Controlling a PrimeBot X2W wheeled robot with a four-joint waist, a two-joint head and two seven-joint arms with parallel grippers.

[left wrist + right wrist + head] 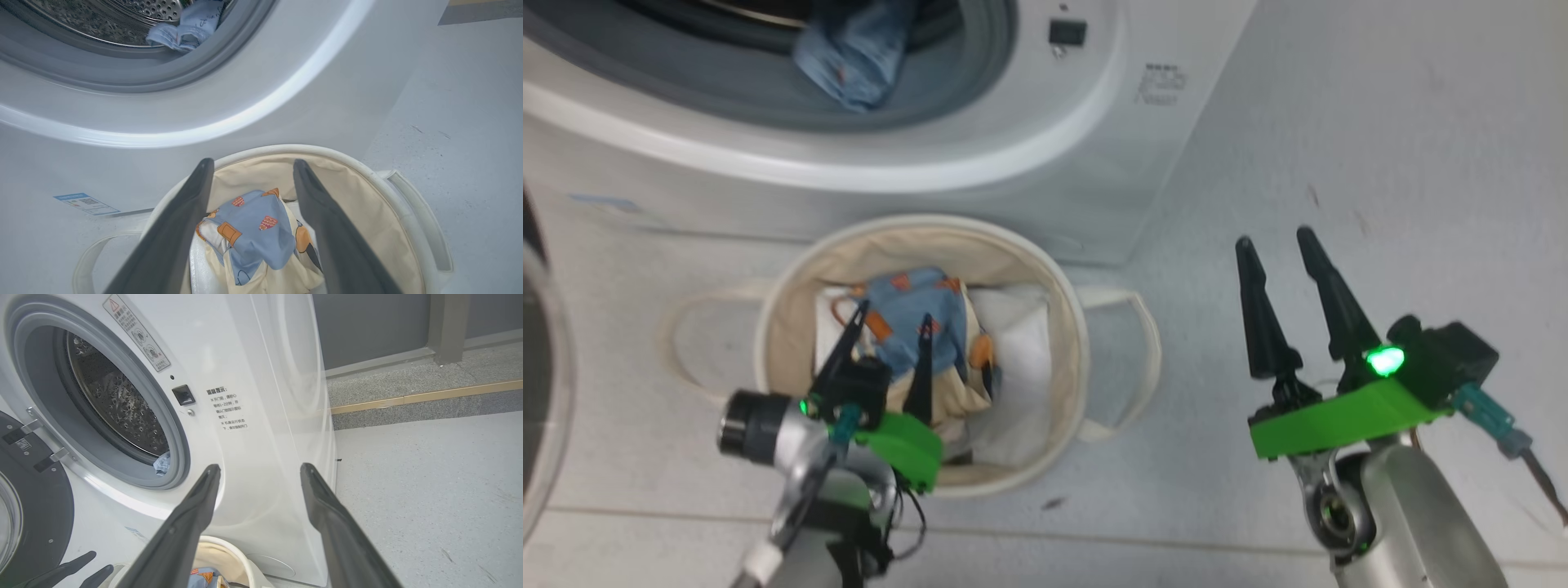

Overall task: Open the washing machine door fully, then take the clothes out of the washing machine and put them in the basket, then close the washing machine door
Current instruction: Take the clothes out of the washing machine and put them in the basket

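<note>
Black fingers of the left tool [894, 314] stand spread wide over the basket [931, 220], pinching nothing. I cannot tell whether their tips touch the cloth below. In the left wrist view a blue garment [903, 306] lies in the gap between the two fingers, crumpled inside the basket on a white sheet [1021, 351]. Its blue, orange-printed part points toward the washing machine [1094, 122] and its cream part toward the robot. It is too bunched to show a clear long axis.

The right tool [1275, 238] hangs over the bare floor [1380, 122], well apart from the basket on its left. Its fingers are also spread and hold nothing, pointing toward the machine's front corner.

The basket sits on the floor just in front of the machine, below the drum mouth. Another blue garment [849, 53] lies on the lower lip of the drum, drooping over the grey rubber rim. The door [41, 506] stands swung open on the machine's left.
</note>
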